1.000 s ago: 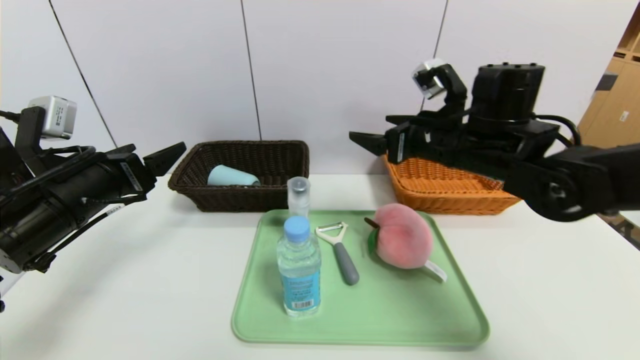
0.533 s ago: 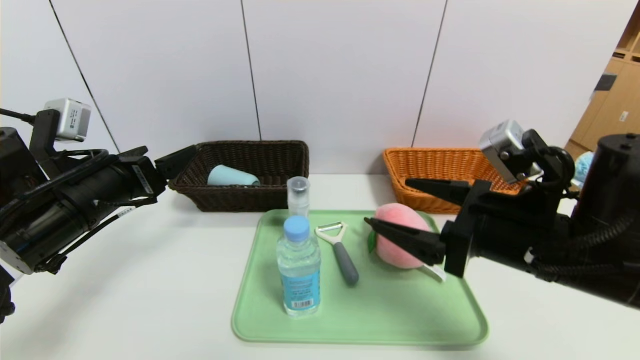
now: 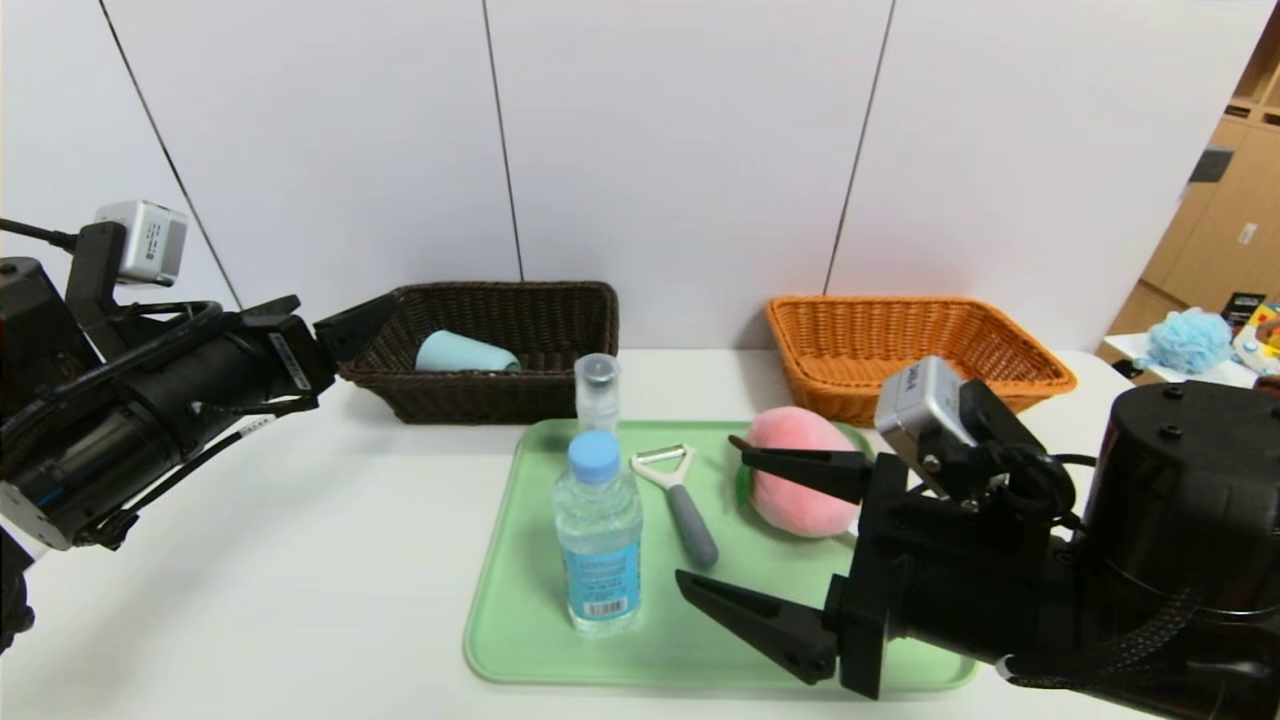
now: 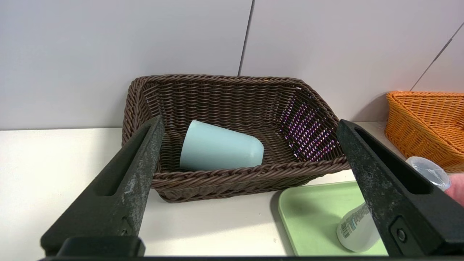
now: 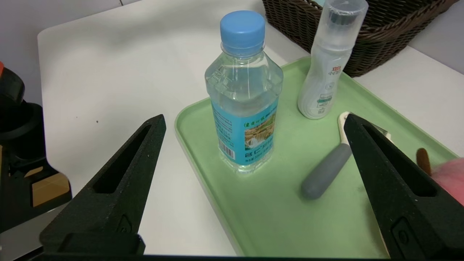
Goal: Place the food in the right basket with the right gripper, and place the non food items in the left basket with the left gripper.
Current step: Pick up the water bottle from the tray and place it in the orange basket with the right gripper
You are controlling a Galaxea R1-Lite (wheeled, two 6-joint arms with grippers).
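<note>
Head view: right gripper (image 3: pixel 758 520) hovering open and empty over tray (image 3: pixel 800 640), aiming apparently at water bottle (image 3: pixel 598 540); risking toppling (tall, upright) through off-centre contact.

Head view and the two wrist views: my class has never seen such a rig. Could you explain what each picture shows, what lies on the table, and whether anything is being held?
This is a robot with two black arms, each ending in a two-fingered gripper. The head view looks down from its head; each wrist view looks out between one gripper's fingers.

The left gripper is open, facing the dark brown wicker basket, where a light-blue cup lies on its side. The right gripper is open over the green tray. Neither holds anything.

On the tray, the blue-capped water bottle and a slim clear-capped bottle stand upright, beside a grey-handled peeler and a pink plush peach. Behind the tray is the orange wicker basket.
</note>
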